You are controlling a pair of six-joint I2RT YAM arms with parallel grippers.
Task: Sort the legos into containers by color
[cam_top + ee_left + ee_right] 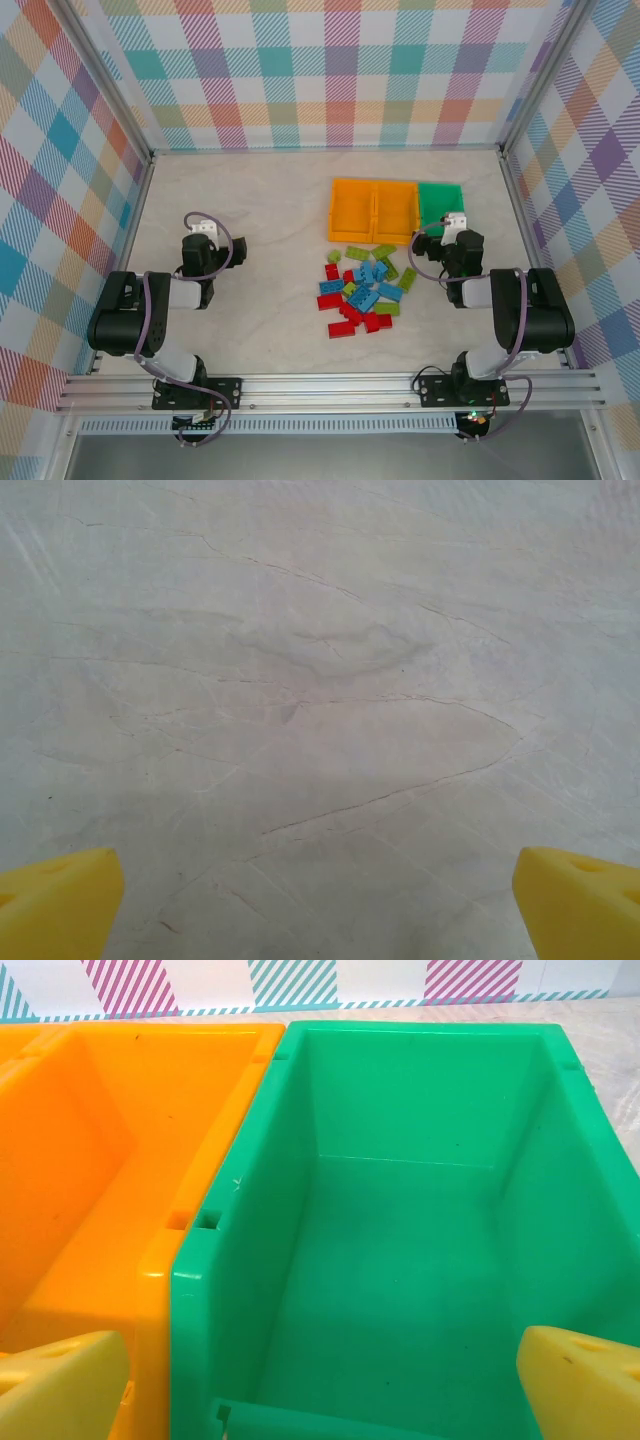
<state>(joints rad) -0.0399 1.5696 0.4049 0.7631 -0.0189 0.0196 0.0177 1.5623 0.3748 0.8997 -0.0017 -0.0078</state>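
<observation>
My right gripper [320,1390] is spread wide and empty, hanging over the near end of the green bin [420,1100], which sits pressed up against an orange bin [90,1160] on its left. My left gripper [320,905] is wide open and empty too, low over bare table [320,680] well off to the left. The legos [362,292] sit in a loose red, blue and green pile on the table just in front of the bins, between my two arms.
</observation>
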